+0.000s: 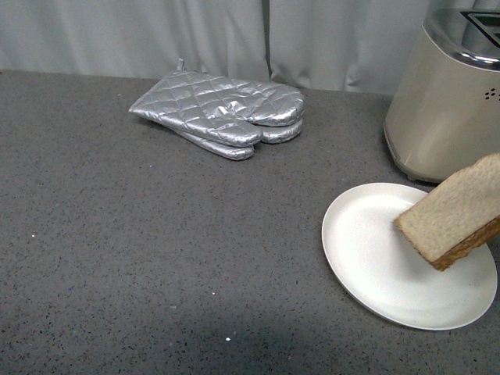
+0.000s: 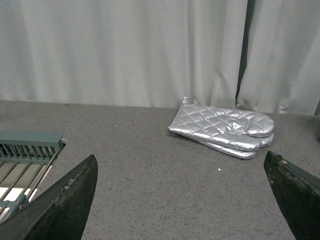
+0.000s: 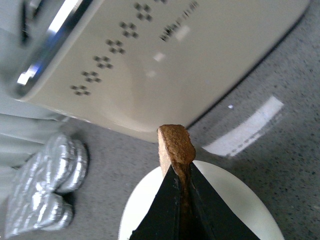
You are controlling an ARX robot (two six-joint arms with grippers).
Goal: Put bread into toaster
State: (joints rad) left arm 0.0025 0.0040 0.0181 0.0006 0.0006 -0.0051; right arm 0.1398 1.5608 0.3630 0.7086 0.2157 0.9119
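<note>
You hold the bread (image 3: 176,145) by its edge in the right gripper (image 3: 181,172). Its jaws are closed tight on the slice, so the crust points forward, and I judge this suits the narrow slots. In the front view the slice hangs tilted above the 3 o'clock side of the white plate (image 1: 367,258), and the plate has nothing else on it. The toaster (image 1: 445,101) stands just beside the plate, at about 1 o'clock from it; what is inside its slots you cannot tell. The left gripper (image 2: 180,200) is spread wide and empty, facing the oven mitts (image 2: 225,127), which lie at 10 o'clock from the plate.
</note>
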